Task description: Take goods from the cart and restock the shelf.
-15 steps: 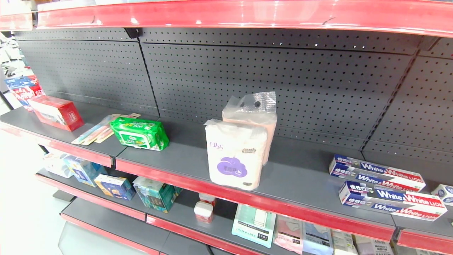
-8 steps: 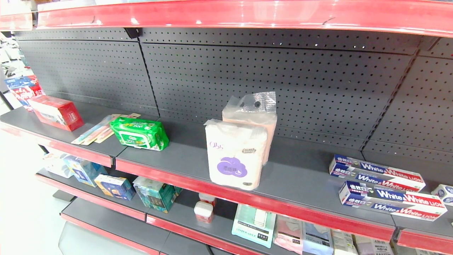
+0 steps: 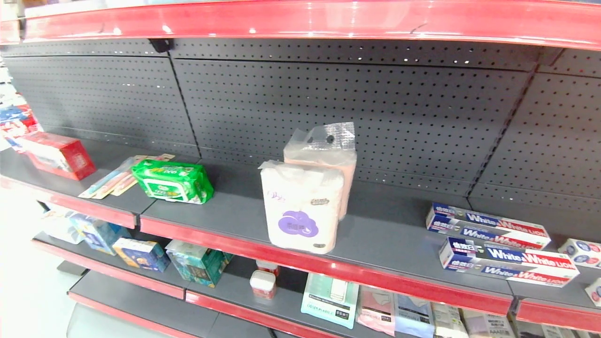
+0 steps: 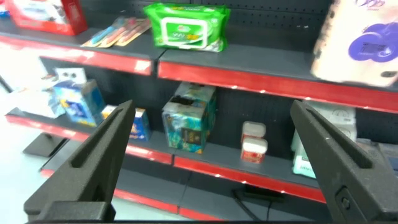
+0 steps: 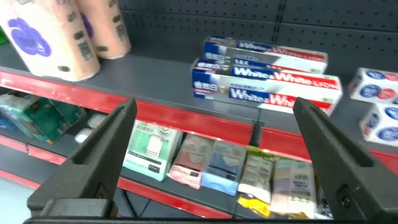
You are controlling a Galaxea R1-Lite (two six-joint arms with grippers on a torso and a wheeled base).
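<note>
The dark shelf (image 3: 389, 234) with a red front lip carries a white toilet-paper pack (image 3: 300, 211) and a pink pack (image 3: 328, 150) right behind it. A green wipes pack (image 3: 171, 180) lies to their left, and two toothpaste boxes (image 3: 488, 225) lie to their right. My left gripper (image 4: 211, 112) is open and holds nothing, in front of the lower shelves below the wipes pack (image 4: 186, 26). My right gripper (image 5: 214, 106) is open too, facing the shelf lip just below the toothpaste boxes (image 5: 267, 78).
A red box (image 3: 56, 155) and toothbrush packs (image 3: 112, 176) lie at the shelf's left end, with small round-print boxes (image 3: 582, 251) at the far right. The lower shelf (image 3: 291, 305) holds several boxes, jars and flat packs. Bare shelf surface lies between the wipes and the toilet paper.
The whole head picture has slid a little to the left, so the camera has moved. The goods on the shelf have kept their places.
</note>
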